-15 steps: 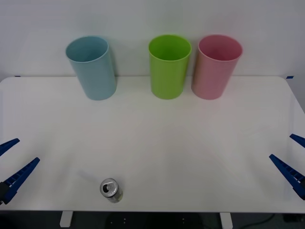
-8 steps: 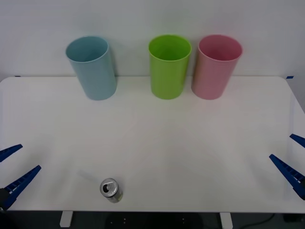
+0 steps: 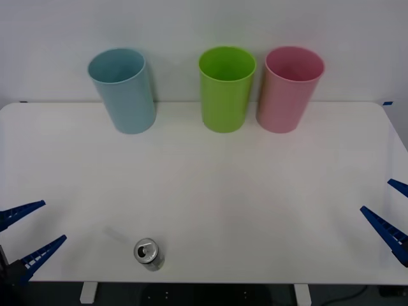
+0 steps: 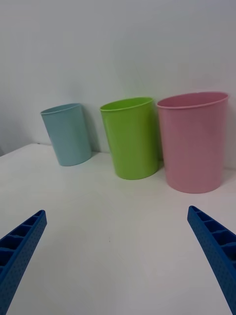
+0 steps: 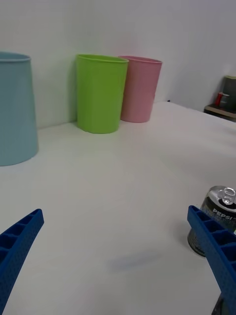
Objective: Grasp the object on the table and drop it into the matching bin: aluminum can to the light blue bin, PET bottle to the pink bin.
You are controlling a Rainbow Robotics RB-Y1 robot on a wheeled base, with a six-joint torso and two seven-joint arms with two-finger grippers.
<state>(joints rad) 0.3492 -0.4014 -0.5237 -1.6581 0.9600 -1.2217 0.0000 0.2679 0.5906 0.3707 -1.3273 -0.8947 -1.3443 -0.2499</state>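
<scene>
The aluminum can (image 3: 148,254) stands upright near the front edge of the white bench (image 3: 210,191), left of centre. The left hand (image 3: 25,236) hovers just left of it, fingers spread wide — not touching. The right hand (image 3: 390,213) waits open at the right edge. Along the far edge stand the light blue bin (image 3: 122,90), a lime green bin (image 3: 226,88) and the pink bin (image 3: 290,89).
</scene>
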